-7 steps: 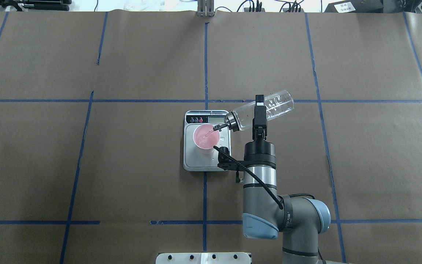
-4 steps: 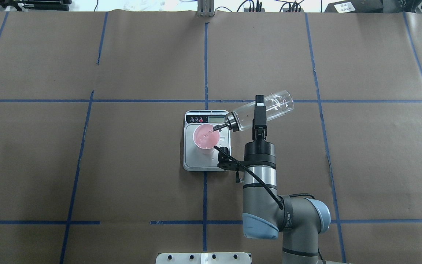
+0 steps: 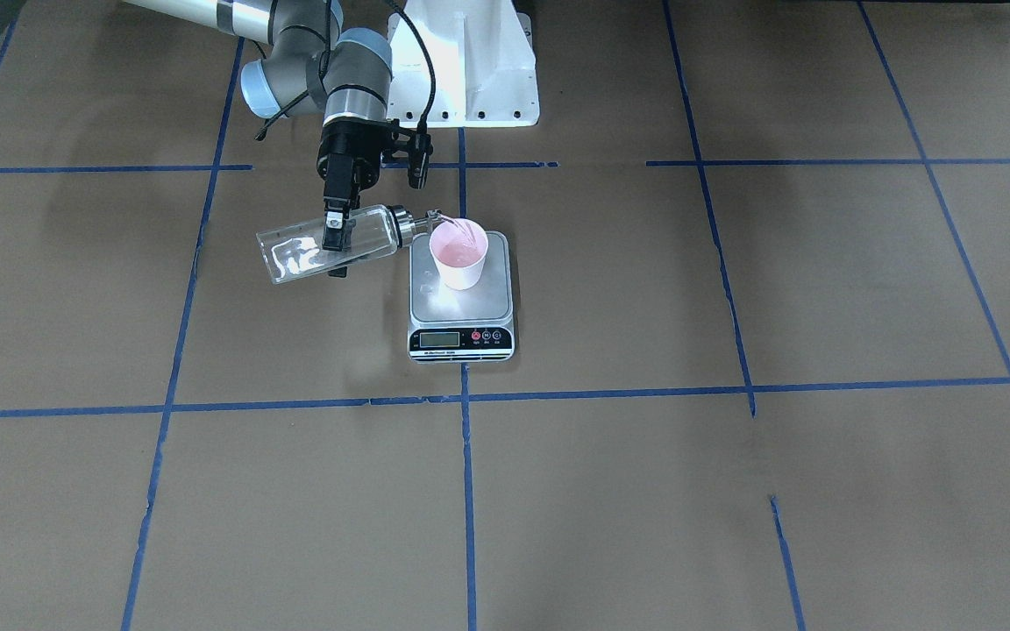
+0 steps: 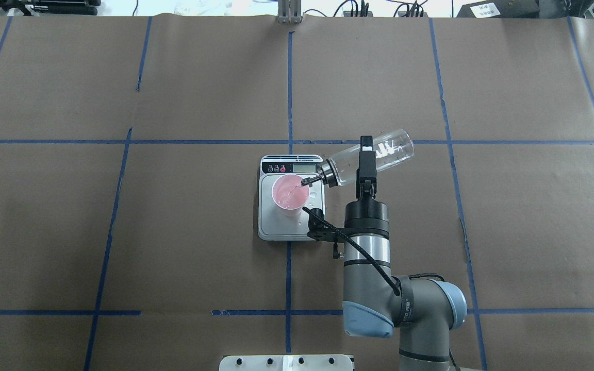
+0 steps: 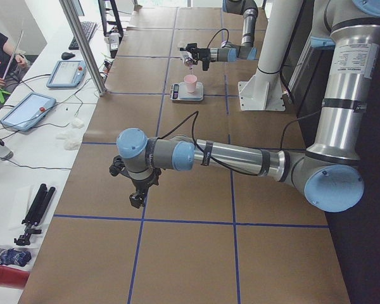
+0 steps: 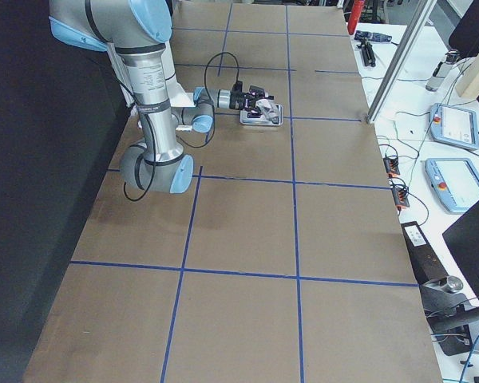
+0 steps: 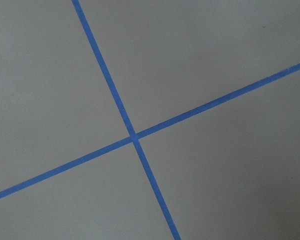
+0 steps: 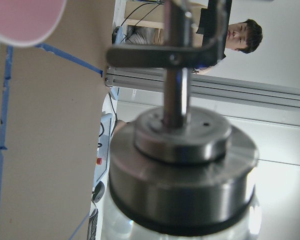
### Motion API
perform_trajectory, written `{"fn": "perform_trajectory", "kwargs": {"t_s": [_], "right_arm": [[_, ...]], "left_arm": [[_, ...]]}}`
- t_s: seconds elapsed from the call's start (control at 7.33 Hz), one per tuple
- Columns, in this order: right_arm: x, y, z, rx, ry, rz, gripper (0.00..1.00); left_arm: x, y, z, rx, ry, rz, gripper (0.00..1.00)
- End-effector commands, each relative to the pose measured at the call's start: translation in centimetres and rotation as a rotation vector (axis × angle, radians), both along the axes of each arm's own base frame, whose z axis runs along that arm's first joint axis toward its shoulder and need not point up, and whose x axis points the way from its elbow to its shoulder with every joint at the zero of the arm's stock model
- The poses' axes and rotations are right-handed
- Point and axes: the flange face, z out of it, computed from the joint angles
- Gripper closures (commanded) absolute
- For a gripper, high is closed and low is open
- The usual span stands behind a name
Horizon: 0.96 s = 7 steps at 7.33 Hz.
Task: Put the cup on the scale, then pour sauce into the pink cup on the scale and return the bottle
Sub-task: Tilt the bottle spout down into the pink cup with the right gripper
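Observation:
The pink cup [image 4: 290, 191] stands upright on the steel platform of the scale [image 4: 276, 226], also seen in the front view as the cup [image 3: 459, 263] on the scale [image 3: 435, 302]. My right gripper [image 4: 366, 161] is shut on the clear glass bottle [image 4: 390, 149], which is tipped nearly level with its metal spout [image 4: 310, 179] over the cup's rim. Clear sauce glints inside the bottle [image 3: 295, 254]. The right wrist view is filled by the bottle's metal cap [image 8: 182, 180]. My left gripper [image 5: 137, 196] hangs over bare table far from the scale; I cannot tell whether it is open or shut.
Brown paper with blue tape lines [image 7: 134, 137] covers the table. The white robot base [image 3: 470, 70] sits behind the scale. A side table with tablets [image 5: 25, 111] and a seated person [image 5: 0, 57] runs along the far edge.
The right wrist has turned slightly, so the bottle's tilt has changed a little. The spout stays over the cup, and the cup and scale have not moved.

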Motion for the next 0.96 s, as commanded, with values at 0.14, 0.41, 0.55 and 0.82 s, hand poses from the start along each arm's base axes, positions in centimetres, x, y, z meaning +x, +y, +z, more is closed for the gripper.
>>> {"fn": "perform_trajectory", "kwargs": {"t_s": [0.14, 0.41, 0.55, 0.82], "right_arm": [[0.24, 0.09, -0.18, 0.003, -0.045, -0.007, 1.0], [0.45, 0.16, -0.36, 0.003, -0.13, -0.02, 1.0], [0.4, 0.17, -0.24, 0.0, -0.162, -0.024, 1.0], [0.36, 0.26, -0.29, 0.0, -0.261, -0.019, 1.0]], "left_arm": [[0.0, -0.01, -0.15, 0.004, 0.0, 0.001, 0.0], [-0.16, -0.06, -0.23, 0.006, 0.0, -0.002, 0.0], [-0.16, -0.06, -0.23, 0.005, 0.0, -0.003, 0.0], [-0.16, -0.06, -0.3, 0.006, 0.0, -0.003, 0.0]]}}
